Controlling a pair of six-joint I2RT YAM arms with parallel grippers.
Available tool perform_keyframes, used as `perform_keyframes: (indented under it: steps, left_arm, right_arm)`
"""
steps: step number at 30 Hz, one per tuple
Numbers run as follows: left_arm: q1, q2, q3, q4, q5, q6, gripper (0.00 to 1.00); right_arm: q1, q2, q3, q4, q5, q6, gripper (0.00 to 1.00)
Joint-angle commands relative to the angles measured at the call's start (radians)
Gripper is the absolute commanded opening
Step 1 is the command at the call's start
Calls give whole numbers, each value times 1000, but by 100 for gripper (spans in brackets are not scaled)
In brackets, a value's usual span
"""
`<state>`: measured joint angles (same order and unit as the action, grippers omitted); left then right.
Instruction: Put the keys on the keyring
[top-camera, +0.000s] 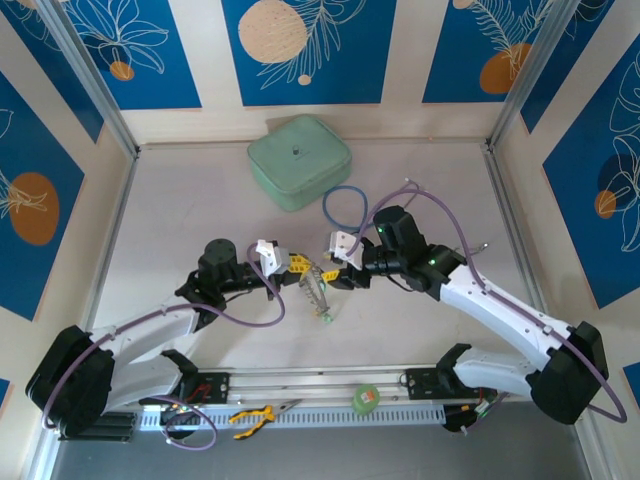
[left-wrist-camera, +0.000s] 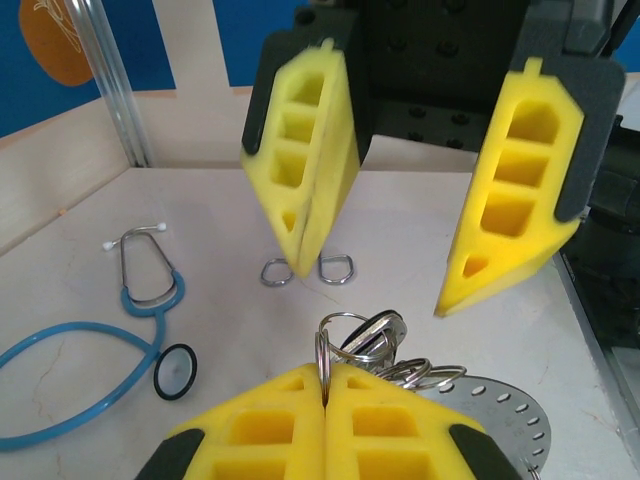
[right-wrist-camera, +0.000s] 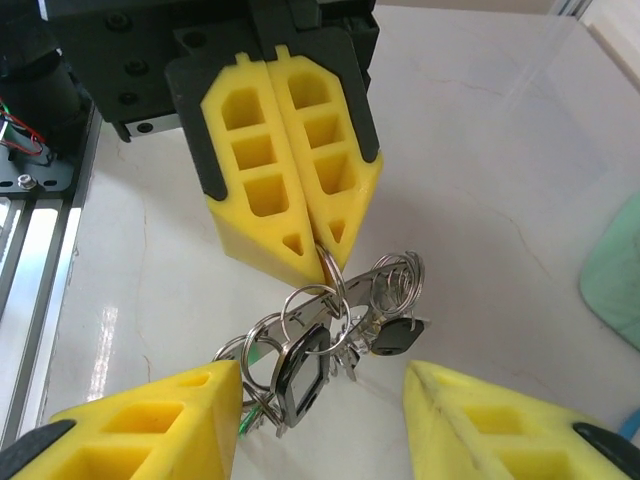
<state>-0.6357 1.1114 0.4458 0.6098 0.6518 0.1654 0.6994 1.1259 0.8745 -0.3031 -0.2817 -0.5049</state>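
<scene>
Two claws meet over the counter (right-wrist-camera: 500, 150). The left claw (right-wrist-camera: 325, 250) is pinched shut on the keyring (right-wrist-camera: 332, 275), with one bunch of keys (right-wrist-camera: 300, 375) dangling just beneath its tips. The right claw (right-wrist-camera: 320, 370) stands part-open astride that bunch, gripping nothing. Beyond both claws lie one closed green case (top-camera: 299, 160), contents hidden, and one blue stethoscope (left-wrist-camera: 140, 300).

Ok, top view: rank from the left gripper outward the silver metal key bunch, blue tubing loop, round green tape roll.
1. Silver metal key bunch: clamped in the left gripper.
2. Blue tubing loop: behind, to the right.
3. Round green tape roll: front rail.
</scene>
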Motion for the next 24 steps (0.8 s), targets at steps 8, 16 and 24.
perform_keyframes:
  steps: [8,16,24]
  left_arm:
    - [-8,-10,-3,88,5,-10,0]
    - [-7,-14,-9,78,-3,2,0]
    - [-7,-19,-10,60,-3,18,0]
  right_arm:
    - [9,53,25,13,-28,47,36]
    - [5,54,50,12,-64,61,11]
    - [6,65,94,-52,-30,22,0]
